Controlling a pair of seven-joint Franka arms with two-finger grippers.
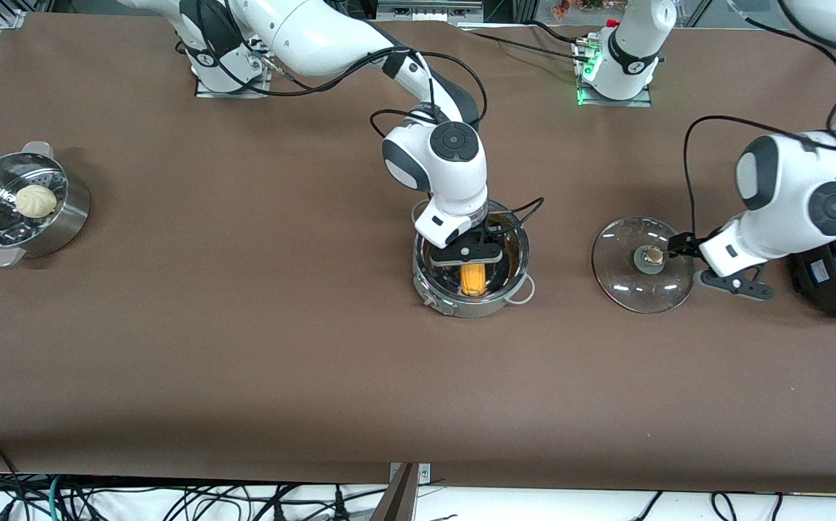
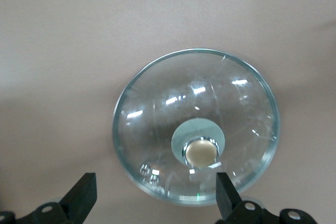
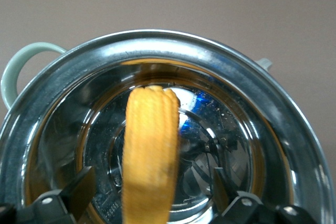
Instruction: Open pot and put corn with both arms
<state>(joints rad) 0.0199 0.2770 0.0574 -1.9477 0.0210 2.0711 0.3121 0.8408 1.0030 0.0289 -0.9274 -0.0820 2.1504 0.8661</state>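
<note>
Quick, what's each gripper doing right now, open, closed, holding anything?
Left gripper: open, empty, by the glass lid lying on the table.
Right gripper: open, inside the pot, with the corn between its fingers, not gripped.

Front high, faces robots; wrist cams look down close: lid (image 2: 195,127), pot (image 3: 157,56), both in front view.

I see a pot (image 1: 470,300) of mirror-bright polished steel, a ribbed matt yellow corn (image 3: 150,150) inside it, a clear glossy glass lid (image 2: 157,124) with a smooth tan knob (image 2: 200,152), and a dull brown worktop (image 1: 244,347).
</note>
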